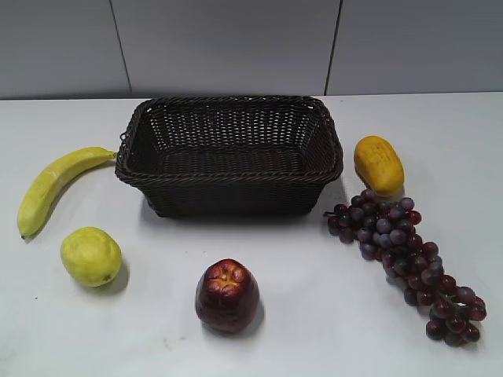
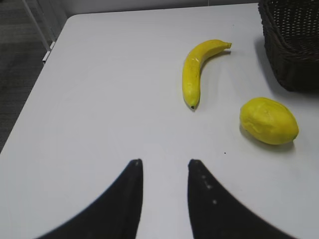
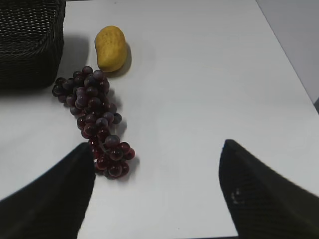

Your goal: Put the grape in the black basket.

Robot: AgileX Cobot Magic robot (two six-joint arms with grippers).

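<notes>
The grape [image 1: 409, 255], a long dark purple-red bunch, lies on the white table right of the black basket [image 1: 228, 184]; the basket is empty. In the right wrist view the grape [image 3: 94, 117] lies ahead and left of my right gripper [image 3: 157, 147], which is wide open and empty; the bunch's near end sits by the left finger. The basket's corner [image 3: 30, 45] shows at top left. My left gripper [image 2: 164, 162] is open and empty over bare table, with the basket's corner [image 2: 294, 45] at top right. Neither gripper shows in the exterior view.
A yellow banana [image 1: 55, 184] and a yellow-green lemon-like fruit [image 1: 90, 255] lie left of the basket. A dark red apple [image 1: 227, 294] sits in front. An orange-yellow fruit [image 1: 378, 165] lies behind the grape. The table's right edge [image 3: 294, 74] is near.
</notes>
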